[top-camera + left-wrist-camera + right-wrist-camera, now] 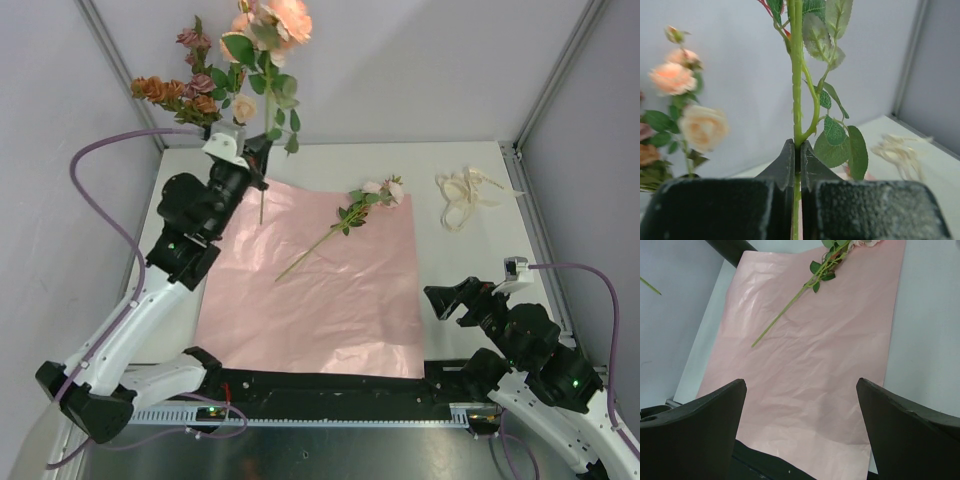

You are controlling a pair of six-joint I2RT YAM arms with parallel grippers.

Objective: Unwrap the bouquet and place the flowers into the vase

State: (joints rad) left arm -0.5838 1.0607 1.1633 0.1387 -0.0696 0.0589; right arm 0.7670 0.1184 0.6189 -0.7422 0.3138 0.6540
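Black jaws of the left gripper [796,150] are being pressed tight onto a thorny, slim green rose stem [797,85]. The stem is being held upright, with matte, serrated oval leaves [835,132] being carried on thin side shoots and a ruffled peach head [288,16] at the top. In the overhead view this gripper is being shown raised at the far left corner of the table [470,260]. Just to its left, a cluster of other flowers [185,92] in peach, dusty pink and rust is being seen standing up. The vase is being hidden behind the arm, so whether they are sitting in it cannot be told. Nearer, a square sheet of pale pink paper [320,310], faintly creased and slightly glossy, is being shown lying flat on the white table. One long-stemmed pale pink flower [345,222] is being shown lying diagonally across its far half. A loose tangle of cream ribbon [462,196] is being seen on the bare table, well apart to the right of the sheet. The right gripper [801,385] is being held with its blunt black fingers [700,425] spread far apart, raised by the sheet's near right edge.
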